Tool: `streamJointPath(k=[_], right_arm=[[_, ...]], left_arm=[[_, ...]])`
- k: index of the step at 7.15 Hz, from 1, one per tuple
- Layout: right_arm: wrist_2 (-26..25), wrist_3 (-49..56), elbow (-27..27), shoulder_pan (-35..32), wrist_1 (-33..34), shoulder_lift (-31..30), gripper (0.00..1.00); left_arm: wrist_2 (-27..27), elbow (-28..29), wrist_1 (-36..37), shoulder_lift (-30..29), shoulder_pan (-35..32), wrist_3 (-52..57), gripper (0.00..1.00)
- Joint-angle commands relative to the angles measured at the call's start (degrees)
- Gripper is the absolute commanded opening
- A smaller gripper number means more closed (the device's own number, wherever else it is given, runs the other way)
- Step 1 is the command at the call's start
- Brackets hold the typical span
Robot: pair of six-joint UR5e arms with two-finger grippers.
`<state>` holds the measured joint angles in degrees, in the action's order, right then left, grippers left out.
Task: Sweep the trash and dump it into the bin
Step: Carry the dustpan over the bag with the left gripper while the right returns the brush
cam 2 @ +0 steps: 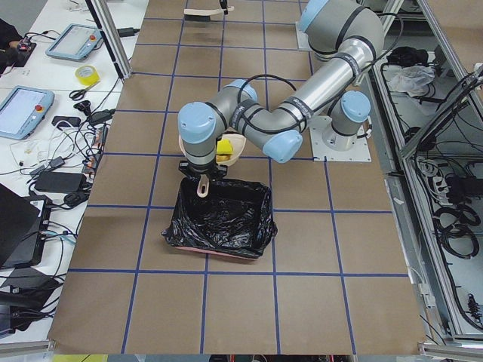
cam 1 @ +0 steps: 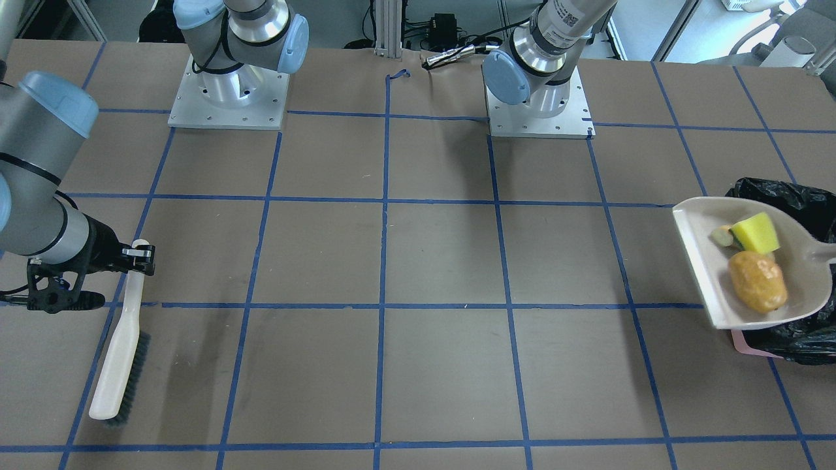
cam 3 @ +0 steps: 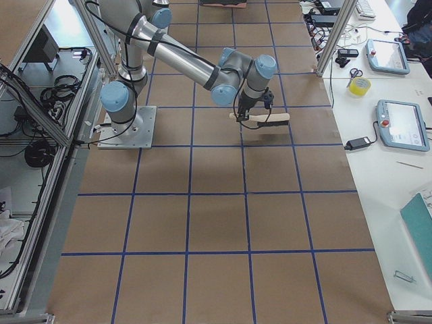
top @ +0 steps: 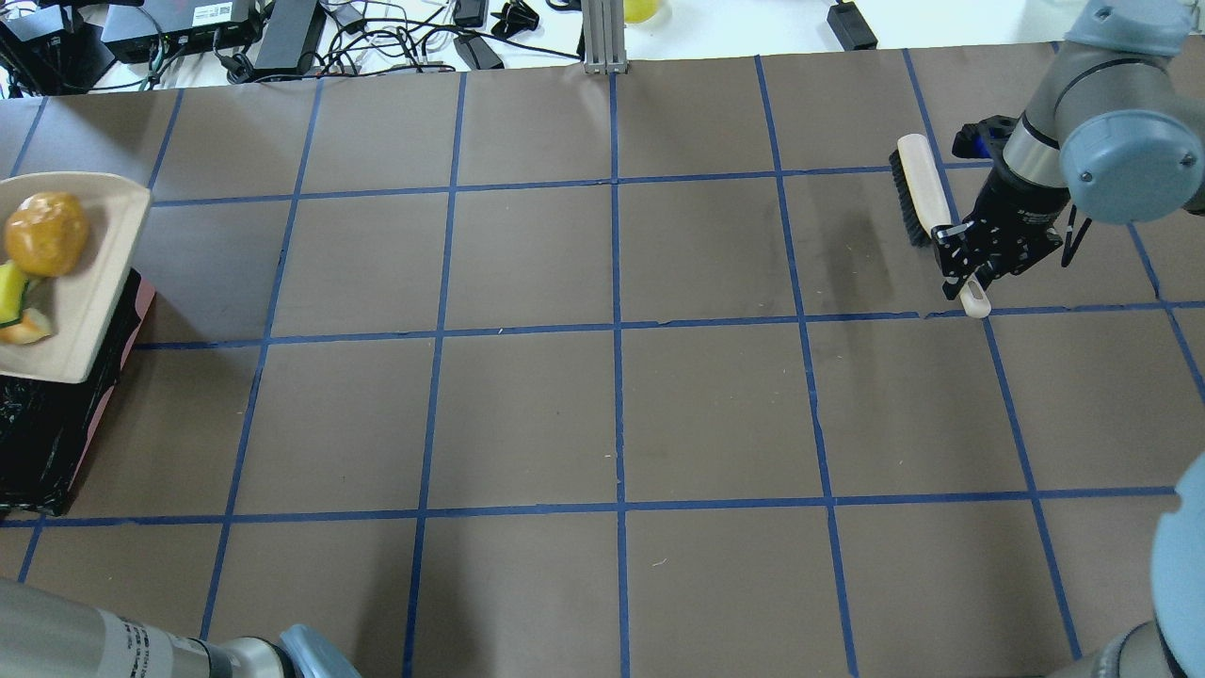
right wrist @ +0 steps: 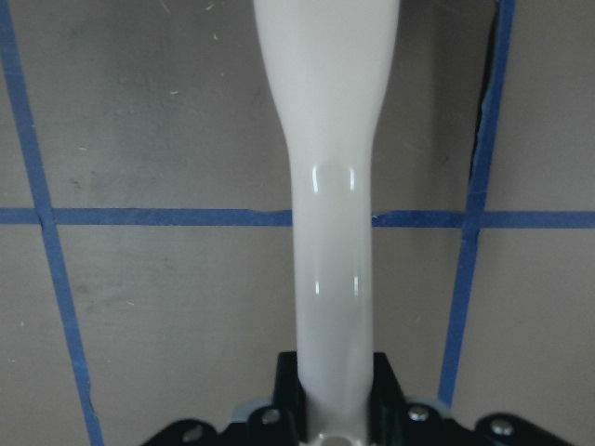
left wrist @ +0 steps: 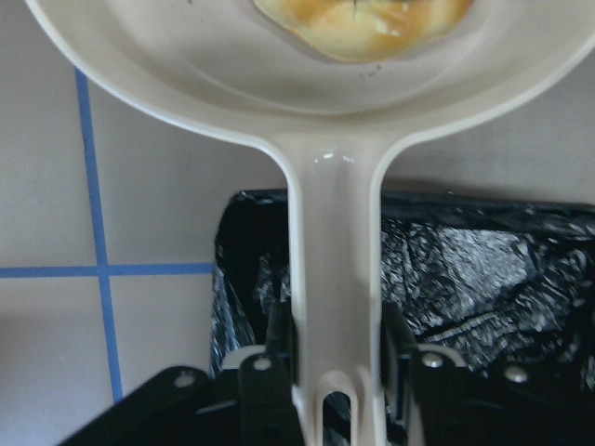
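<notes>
The trash lies in the cream dustpan: a tan-orange potato-like lump, a yellow wedge and a beige crust piece. The dustpan hangs over the bin, which is lined with a black bag and shows a pink base. My left gripper is shut on the dustpan handle, above the bag. My right gripper is shut on the handle of a cream brush at the table's other end. The brush's bristles are above the table surface.
The two arm bases stand at the robot's edge of the table. Blue tape lines mark a grid on the brown table cover. Cables and electronics lie beyond the far edge.
</notes>
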<state>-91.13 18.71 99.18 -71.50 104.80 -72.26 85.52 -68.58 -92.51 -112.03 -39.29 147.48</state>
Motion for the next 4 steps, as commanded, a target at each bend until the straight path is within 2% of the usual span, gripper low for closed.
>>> streamJointPath(k=[1, 2, 3, 4], right_arm=[[-0.4, 1.6, 0.0, 2.6, 0.1, 0.4, 0.00], [-1.1, 1.6, 0.0, 3.0, 0.2, 1.4, 0.00], [-1.1, 1.6, 0.0, 3.6, 1.3, 2.9, 0.00], [-1.1, 1.7, 0.0, 4.5, 2.0, 4.2, 0.00]], left_arm=[[3.0, 6.5, -4.3, -1.6, 6.5, 12.4, 0.00], [4.0, 7.6, -1.1, -2.7, 7.2, 18.3, 0.00], [6.5, 7.6, 4.1, -4.1, 7.1, 20.7, 0.00], [9.7, 7.7, 6.3, -4.4, 6.6, 21.0, 0.00]])
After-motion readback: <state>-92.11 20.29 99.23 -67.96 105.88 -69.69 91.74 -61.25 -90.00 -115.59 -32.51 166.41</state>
